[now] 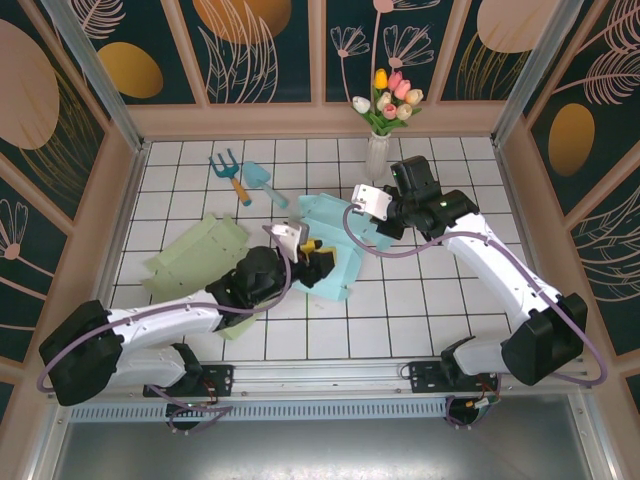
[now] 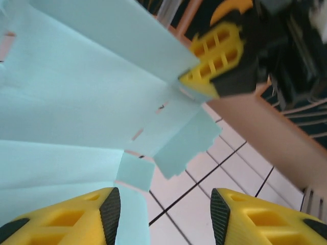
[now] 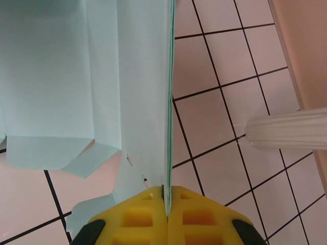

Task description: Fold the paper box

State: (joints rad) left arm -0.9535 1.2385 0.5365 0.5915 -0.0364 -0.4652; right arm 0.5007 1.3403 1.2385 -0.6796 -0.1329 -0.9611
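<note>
The light blue paper box (image 1: pixel 335 245) is held up partly unfolded above the white tiles at mid-table. My right gripper (image 1: pixel 383 220) is shut on its right edge. In the right wrist view the thin panel edge (image 3: pixel 167 127) runs straight into the closed yellow fingers (image 3: pixel 167 206). My left gripper (image 1: pixel 316 256) sits at the box's lower left part and is open. In the left wrist view its fingers (image 2: pixel 166 217) stand wide apart over bare tile, and a blue flap (image 2: pixel 134 171) lies beside the left pad. The right gripper's yellow fingertip (image 2: pixel 217 58) pinches the sheet (image 2: pixel 87 87) beyond.
A second, green flat paper box (image 1: pixel 195 255) lies left of the blue one. A toy rake (image 1: pixel 228 170) and shovel (image 1: pixel 262 183) lie behind it. A white vase of tulips (image 1: pixel 378 150) stands close behind the right gripper, its base (image 3: pixel 286 135) near the fingers. Wooden walls enclose the table.
</note>
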